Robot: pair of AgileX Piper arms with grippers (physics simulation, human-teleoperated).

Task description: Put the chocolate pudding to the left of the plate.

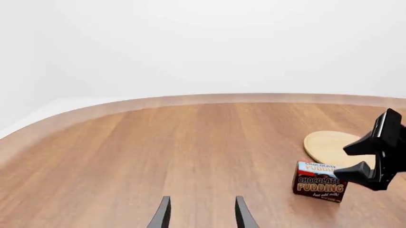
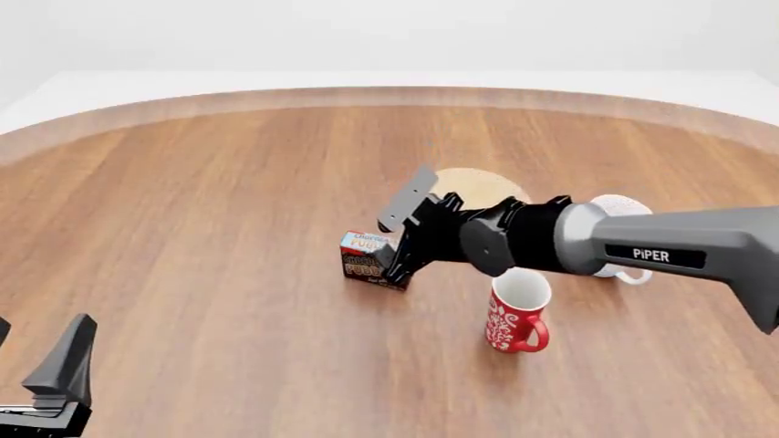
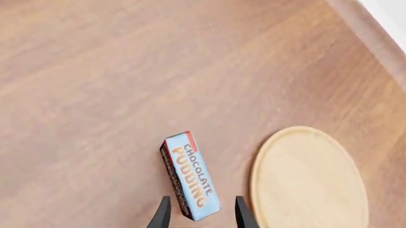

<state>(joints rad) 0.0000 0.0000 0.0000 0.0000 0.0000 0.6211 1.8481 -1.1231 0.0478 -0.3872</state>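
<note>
The chocolate pudding [image 2: 363, 258] is a small brown box with a light-blue top band, standing on the table in front and to the left of the plate [image 2: 487, 187]. My right gripper [image 2: 396, 260] is open just above it. In the right wrist view the box's [image 3: 190, 175] near end lies between the fingertips [image 3: 163, 211] with a gap on both sides, and the plate [image 3: 311, 180] is beside it. The left wrist view shows the pudding [image 1: 319, 180], the plate [image 1: 326, 145] and the right gripper [image 1: 354, 161]. My left gripper [image 1: 199, 204] is open and empty at the near left [image 2: 36, 351].
A red patterned mug [image 2: 517, 315] stands under the right arm, on the near side of the plate. A white mug [image 2: 621, 210] is partly hidden behind the right arm's wrist. The round wooden table's edge [image 2: 389, 94] curves along the far side.
</note>
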